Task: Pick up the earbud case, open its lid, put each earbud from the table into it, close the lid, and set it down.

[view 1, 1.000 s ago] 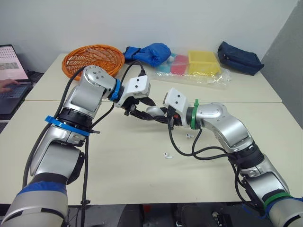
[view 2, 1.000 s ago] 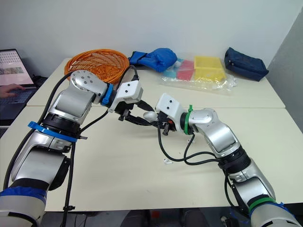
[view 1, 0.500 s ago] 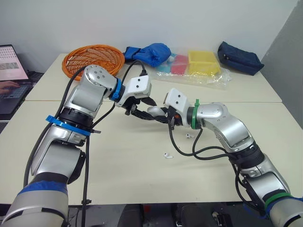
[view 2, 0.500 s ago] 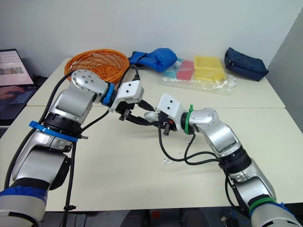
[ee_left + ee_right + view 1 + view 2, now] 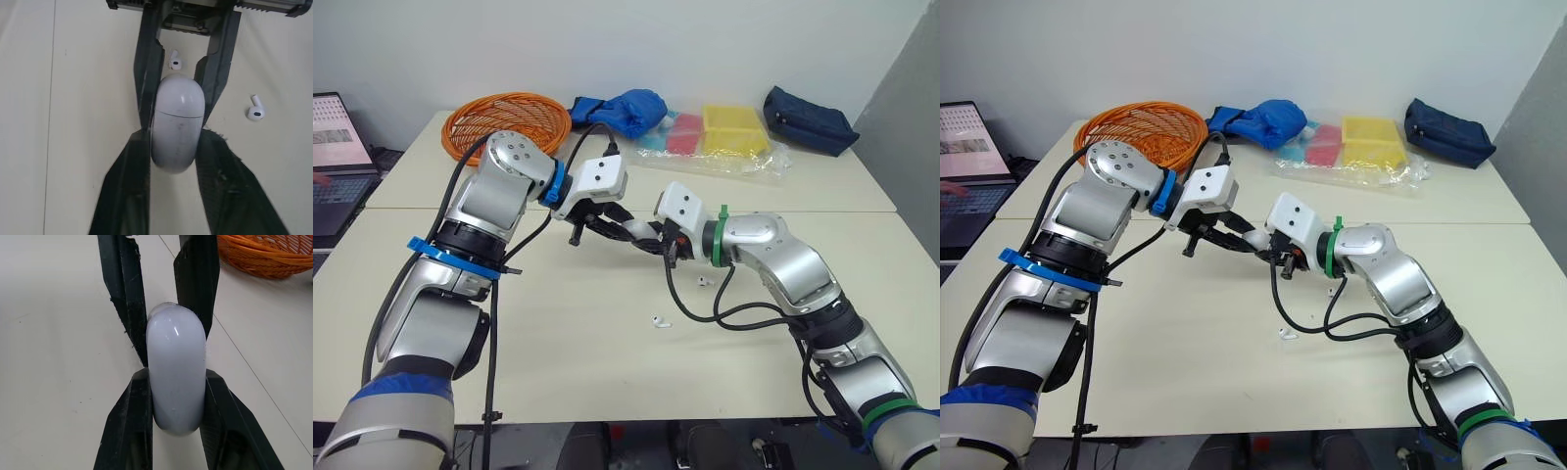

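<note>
The white earbud case [image 5: 178, 125] hangs above the middle of the table with its lid closed, held from both sides. My left gripper [image 5: 174, 134] is shut on one end of it and my right gripper [image 5: 176, 374] is shut on the other end, their black fingers meeting tip to tip around the case [image 5: 1255, 238]. Two white earbuds lie on the table below and to the right: one earbud [image 5: 659, 320] nearer the front, the other earbud [image 5: 703, 281] under my right forearm.
An orange basket [image 5: 504, 119] stands at the back left, with a blue cloth [image 5: 626, 108], a plastic bag of yellow and pink items [image 5: 729, 132] and a dark blue pouch [image 5: 808, 119] along the back. A laptop [image 5: 337, 137] sits off the left edge.
My left gripper has stayed in place, still on the case. The person's hand has left the laptop keyboard. The earbuds have not moved.
</note>
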